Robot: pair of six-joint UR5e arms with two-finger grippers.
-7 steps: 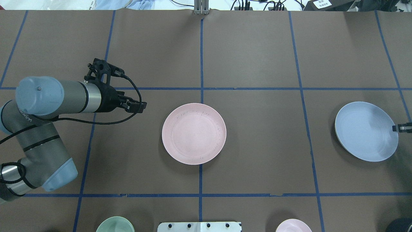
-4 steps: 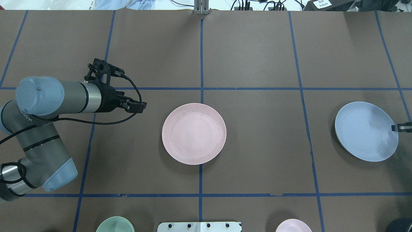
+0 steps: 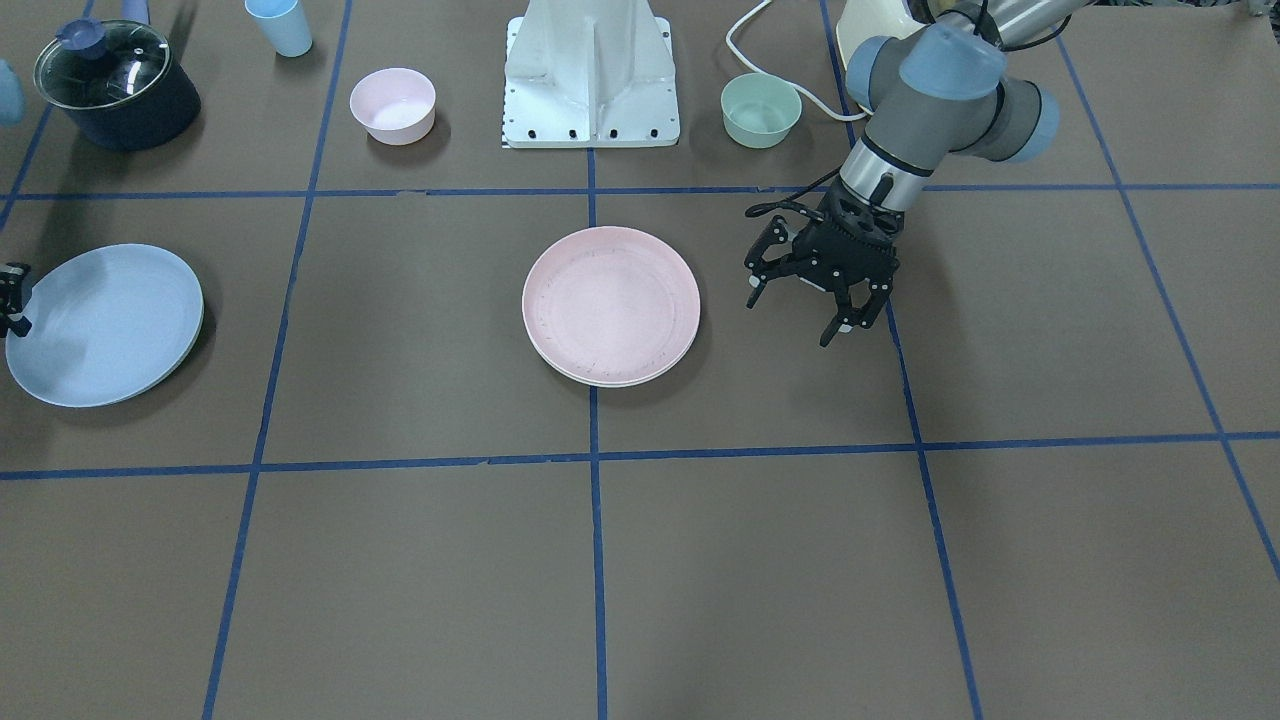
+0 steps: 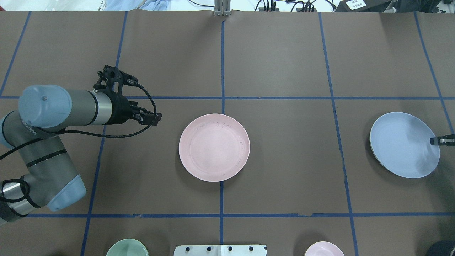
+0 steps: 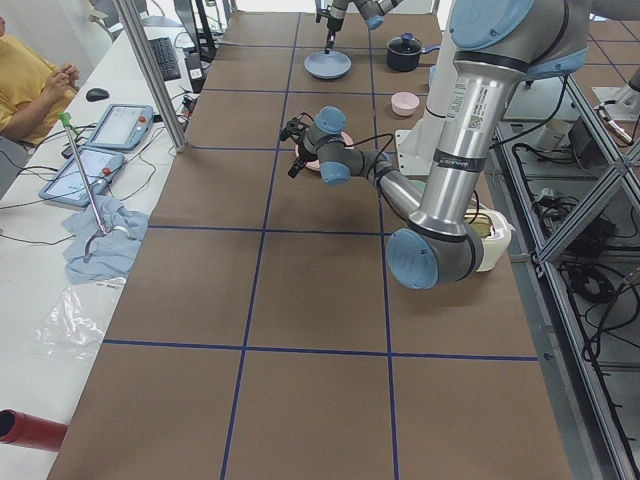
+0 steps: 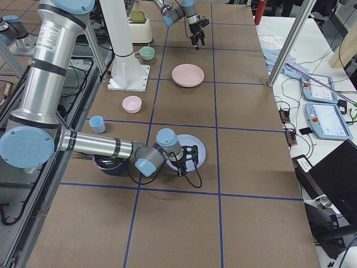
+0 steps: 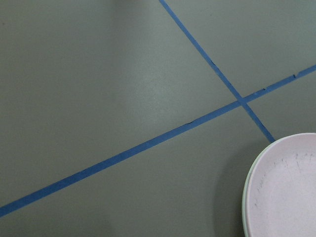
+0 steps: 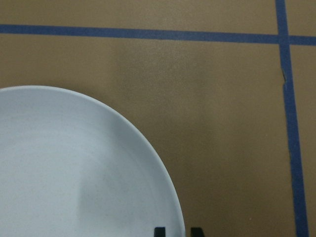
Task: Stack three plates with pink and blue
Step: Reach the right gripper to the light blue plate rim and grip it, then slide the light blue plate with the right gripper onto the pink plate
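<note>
Overhead exterior view: the tabletop (image 4: 284, 64) carries a pink plate (image 4: 214, 147) at centre and a blue plate (image 4: 403, 144) near its right edge. Left pincer (image 3: 800, 318) hangs spread and empty beside the pink plate. Right pincer (image 4: 433, 141) straddles the blue rim; clamping cannot be confirmed. Hazard: a shallow rim bite may let the plate pivot and drop on lifting.

Right pincer (image 4: 433, 141): cut off by the overhead view's right edge. Only two fingertips (image 8: 159, 231) show at the right wrist view's bottom edge, one either side of the blue plate (image 8: 74, 168) rim. Grip on it undetermined. Pink plate (image 7: 284, 190): cropped by the left wrist view's corner.
</note>
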